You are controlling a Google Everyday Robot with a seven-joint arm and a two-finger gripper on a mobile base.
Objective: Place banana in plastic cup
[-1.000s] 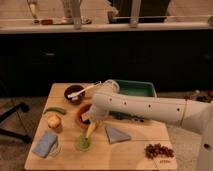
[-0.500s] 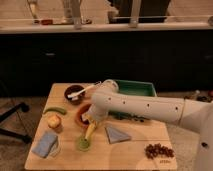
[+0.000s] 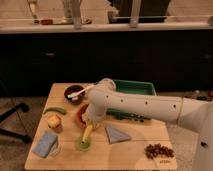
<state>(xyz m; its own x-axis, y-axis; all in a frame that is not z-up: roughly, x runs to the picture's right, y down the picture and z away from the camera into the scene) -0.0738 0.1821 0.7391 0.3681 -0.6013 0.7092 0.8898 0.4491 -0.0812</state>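
With the gripper [image 3: 92, 121] (hold: cannot tell) at the plastic cup's [image 3: 83, 145] one o'clock, lower the banana [image 3: 87, 133] tip-first, centred.

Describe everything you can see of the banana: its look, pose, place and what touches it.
The banana is small, thin, pale yellow and slightly curved. It stands steeply, leaning a little to the right at the top. Its lower end appears to sit in the light-green plastic cup, near the front edge of the wooden table. Its upper end meets the robot's hand, which hangs just above the cup, in front of the orange-red bowl.
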